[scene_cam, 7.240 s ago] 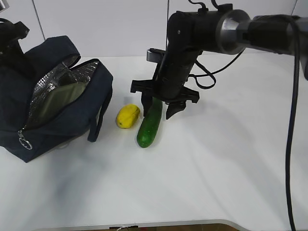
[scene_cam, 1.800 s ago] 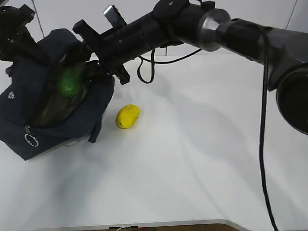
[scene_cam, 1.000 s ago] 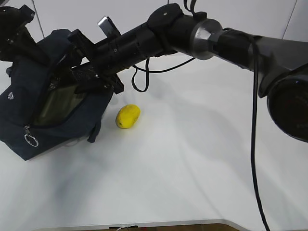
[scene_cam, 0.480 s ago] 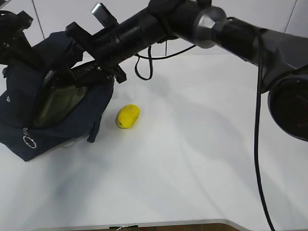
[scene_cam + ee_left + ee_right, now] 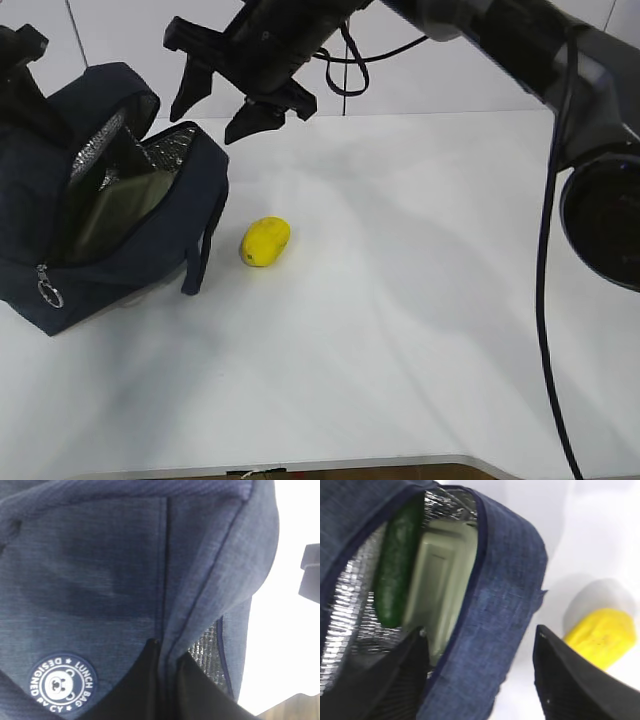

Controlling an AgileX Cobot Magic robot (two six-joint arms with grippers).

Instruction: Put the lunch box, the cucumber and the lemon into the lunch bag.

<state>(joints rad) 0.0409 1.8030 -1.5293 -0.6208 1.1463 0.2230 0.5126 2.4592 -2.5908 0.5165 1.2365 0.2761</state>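
The lunch bag (image 5: 110, 210) sits at the left of the white table (image 5: 420, 300), its mouth gaping and the silver foil lining (image 5: 95, 150) showing along the raised flap. Inside it, the right wrist view shows the lunch box (image 5: 442, 580) standing on edge with its pale sage-green lid facing out, and the cucumber (image 5: 397, 565) lying between that lid and the foil wall, touching both. The metal ring pull (image 5: 47, 293) of the zip hangs at the bag's lower front corner, and a loop handle (image 5: 203, 250) droops down the side that faces the lemon.

The lemon (image 5: 265, 241) lies on the bare table just beside the bag, apart from it and from both arms.

The right gripper (image 5: 228, 95) hangs in the air above the bag's far edge, its jaws spread wide with nothing between them; its dark fingers (image 5: 570, 680) frame the bag's navy side wall in the right wrist view, one on each side.

The left gripper (image 5: 167, 680) is at the bag's upper left, its jaws pinched narrow on a fold of the navy fabric, and a round "LUNCH BAG" badge (image 5: 61, 683) sits just beside them. In the exterior view, part of the left arm (image 5: 25, 75) shows at the frame's edge, against the lifted flap.
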